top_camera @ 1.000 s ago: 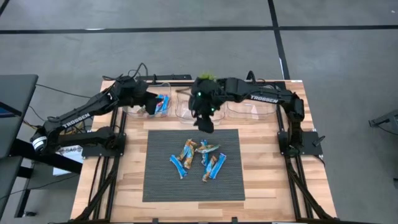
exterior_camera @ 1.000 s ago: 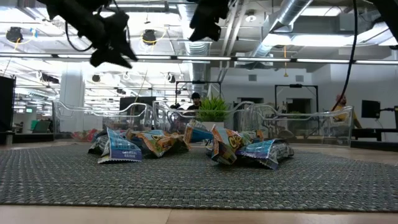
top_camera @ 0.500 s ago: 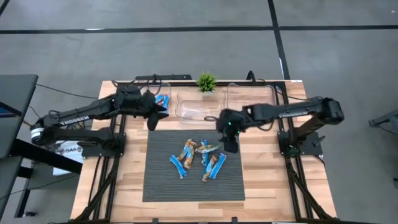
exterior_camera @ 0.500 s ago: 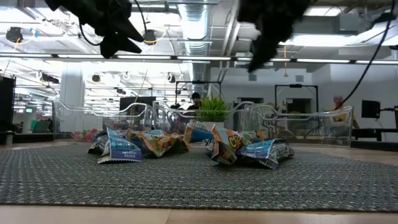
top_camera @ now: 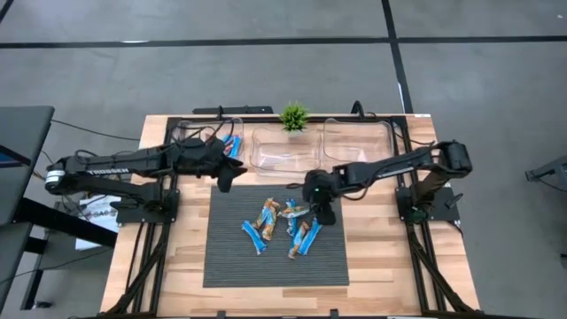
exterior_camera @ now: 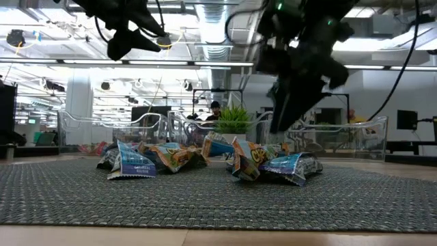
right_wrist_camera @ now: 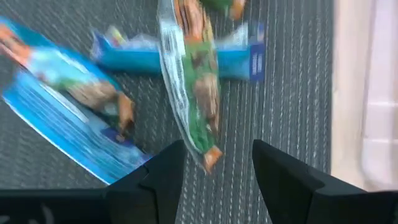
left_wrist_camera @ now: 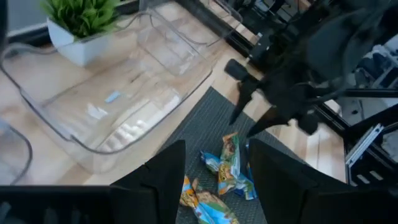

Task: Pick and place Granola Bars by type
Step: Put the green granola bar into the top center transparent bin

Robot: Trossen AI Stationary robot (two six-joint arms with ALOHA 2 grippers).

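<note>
Several granola bars (top_camera: 282, 226), blue ones and tan-orange ones, lie in a loose pile on the dark mat; in the low view the granola bars (exterior_camera: 205, 158) overlap one another. More blue bars (top_camera: 232, 144) lie in the left clear bin. My right gripper (top_camera: 322, 213) is open and hangs low over the pile's far right side. In its wrist view the right gripper (right_wrist_camera: 214, 180) has a tan-green bar (right_wrist_camera: 193, 81) just ahead of its fingers, apart from them. My left gripper (top_camera: 229, 180) is open and raised over the mat's far left corner.
Three clear bins stand along the table's far edge: left (top_camera: 199, 146), middle (top_camera: 283, 152), right (top_camera: 359, 142). A small green potted plant (top_camera: 293, 115) stands behind the middle bin. Bare wood (top_camera: 381, 248) borders the mat (top_camera: 230, 261) on both sides.
My right gripper swung from over the middle bin toward the table's right, then came toward the near edge and down to the pile's far right side. My left gripper moved from the left bin toward the mat's far left corner. The bars kept still.
</note>
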